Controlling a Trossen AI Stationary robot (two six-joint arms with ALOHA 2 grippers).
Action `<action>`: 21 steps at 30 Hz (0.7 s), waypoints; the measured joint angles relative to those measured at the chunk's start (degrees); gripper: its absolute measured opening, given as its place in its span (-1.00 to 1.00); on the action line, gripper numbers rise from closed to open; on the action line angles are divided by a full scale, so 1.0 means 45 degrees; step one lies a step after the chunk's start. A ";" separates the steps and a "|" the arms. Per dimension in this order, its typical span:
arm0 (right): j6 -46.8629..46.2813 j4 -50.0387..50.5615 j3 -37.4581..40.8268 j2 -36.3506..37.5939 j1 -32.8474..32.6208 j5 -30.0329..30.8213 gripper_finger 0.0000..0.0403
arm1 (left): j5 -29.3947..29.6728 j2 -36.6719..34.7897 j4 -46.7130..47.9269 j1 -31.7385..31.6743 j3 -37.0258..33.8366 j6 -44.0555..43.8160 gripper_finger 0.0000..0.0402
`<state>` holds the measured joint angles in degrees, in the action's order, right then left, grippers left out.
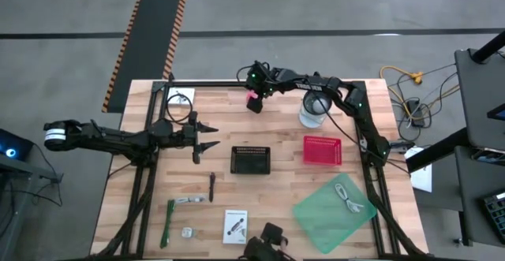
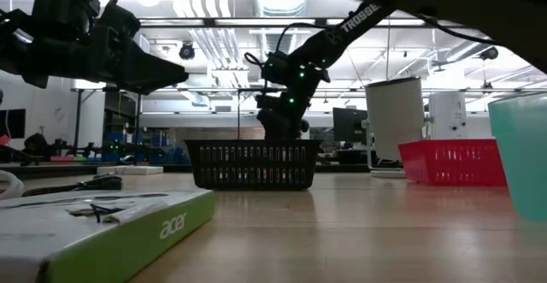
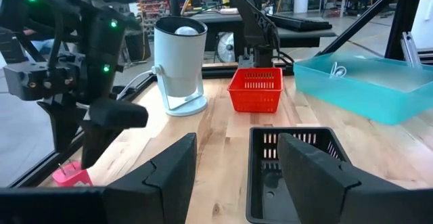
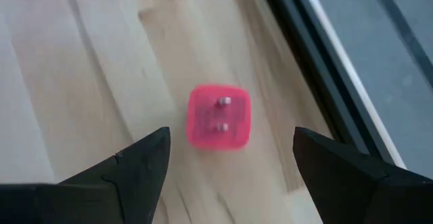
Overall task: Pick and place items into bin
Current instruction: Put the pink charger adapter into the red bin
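- The right gripper is held above the far edge of the table with its fingers spread wide and nothing between them; a pink cube with two small metal prongs on its upper face lies on the wood directly beneath, untouched.
- In the high view that pink cube is seen near the table's far rail, well apart from the black mesh bin at the table's middle.
- The left gripper is parked above the table left of the black bin, its fingers partly apart and empty — the bin's rim shows just past them in its wrist view.
- A red basket sits right of the black bin, with a white cylindrical device behind it.
- A coiled white cable rests in a translucent teal tray at the near right.
- At the near left lie a green strip tool, a dark stick and a white printed card.
- "acer" is read on a green-edged box in the low view — and "TROSSEN", partly, on the right arm.
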<state>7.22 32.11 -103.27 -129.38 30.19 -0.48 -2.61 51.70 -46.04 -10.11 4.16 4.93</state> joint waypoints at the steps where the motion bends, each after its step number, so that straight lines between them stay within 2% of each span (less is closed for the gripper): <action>1: 0.0237 0.0318 -0.0145 0.0000 0.0030 -0.0011 0.46 | -0.0005 0.0000 0.0000 -0.0002 0.0000 0.0002 -0.04; 7: 0.1257 0.1183 -0.0958 -0.0005 0.0190 -0.1304 0.46 | -0.0003 0.0000 0.0000 -0.0002 0.0000 0.0003 -0.04; 21: -0.0418 0.2048 -0.1393 -0.0034 0.0245 -0.1241 0.46 | 0.0000 0.0000 0.0000 0.0000 0.0000 0.0005 -0.04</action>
<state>5.34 41.32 -109.54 -129.54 31.29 -6.07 -2.61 51.70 -46.04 -10.11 4.16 4.95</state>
